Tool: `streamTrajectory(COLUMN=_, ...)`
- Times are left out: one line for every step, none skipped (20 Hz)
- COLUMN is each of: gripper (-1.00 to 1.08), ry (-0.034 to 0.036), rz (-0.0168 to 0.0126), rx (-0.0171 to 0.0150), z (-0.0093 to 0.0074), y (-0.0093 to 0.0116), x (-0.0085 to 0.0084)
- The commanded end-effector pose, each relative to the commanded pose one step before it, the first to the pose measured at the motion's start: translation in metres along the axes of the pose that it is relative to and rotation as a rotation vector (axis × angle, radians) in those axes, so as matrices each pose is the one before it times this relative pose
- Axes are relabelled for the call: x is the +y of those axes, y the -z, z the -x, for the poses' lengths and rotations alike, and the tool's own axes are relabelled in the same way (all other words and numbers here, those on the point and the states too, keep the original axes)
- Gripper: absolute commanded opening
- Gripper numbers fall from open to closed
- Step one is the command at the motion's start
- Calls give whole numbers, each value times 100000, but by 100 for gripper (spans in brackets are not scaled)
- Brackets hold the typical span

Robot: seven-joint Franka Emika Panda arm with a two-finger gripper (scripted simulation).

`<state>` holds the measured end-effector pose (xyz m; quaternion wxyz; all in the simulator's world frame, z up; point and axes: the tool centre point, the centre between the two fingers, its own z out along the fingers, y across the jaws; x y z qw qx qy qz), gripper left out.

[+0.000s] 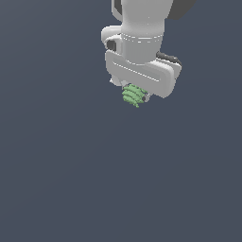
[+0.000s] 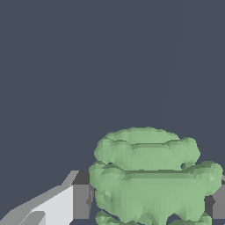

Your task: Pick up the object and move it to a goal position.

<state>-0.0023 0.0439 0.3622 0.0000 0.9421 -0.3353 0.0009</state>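
Observation:
The object [image 1: 133, 95] is a small light-green, ridged, lumpy blob. In the exterior view it hangs just under the white gripper [image 1: 134, 94], near the top middle of the picture. In the wrist view the object [image 2: 151, 176] fills the space between the two fingers: one finger [image 2: 79, 200] presses one side and the other finger [image 2: 217, 203] shows at the picture's edge on the other side. The gripper [image 2: 149, 202] is shut on the object. The fingertips are mostly hidden behind the blob in the exterior view.
A plain dark blue-grey surface [image 1: 71, 165] fills the rest of both views. The white arm [image 1: 142, 28] rises out of the top of the exterior view.

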Motion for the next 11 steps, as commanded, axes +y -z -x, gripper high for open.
streamTrajectory(gripper=-100, ry=10, rz=131, rx=-100, z=586, y=1695, x=-256)
streamTrajectory(gripper=-100, ry=0, rz=0, rx=0, z=159, y=534, x=-94)
streamTrajectory(gripper=-100, ry=0, rz=0, rx=0, z=139, y=473, x=-86)
streamTrajectory(gripper=-100, ry=0, rz=0, rx=0, z=120, y=414, x=-78)
streamTrajectory(gripper=-100, ry=31, rz=-26, rx=-27, z=105, y=355, x=-73)
streamTrajectory(gripper=-100, ry=0, rz=0, rx=0, z=85, y=299, x=-60)
streamTrajectory(gripper=-100, ry=0, rz=0, rx=0, z=68, y=243, x=-50)
streamTrajectory(gripper=-100, ry=0, rz=0, rx=0, z=52, y=188, x=-39)
streamTrajectory(gripper=-100, ry=0, rz=0, rx=0, z=37, y=134, x=-28)
streamTrajectory(gripper=-100, ry=0, rz=0, rx=0, z=22, y=80, x=-17)
streamTrajectory(gripper=-100, ry=34, rz=-25, rx=-25, z=11, y=26, x=-10)
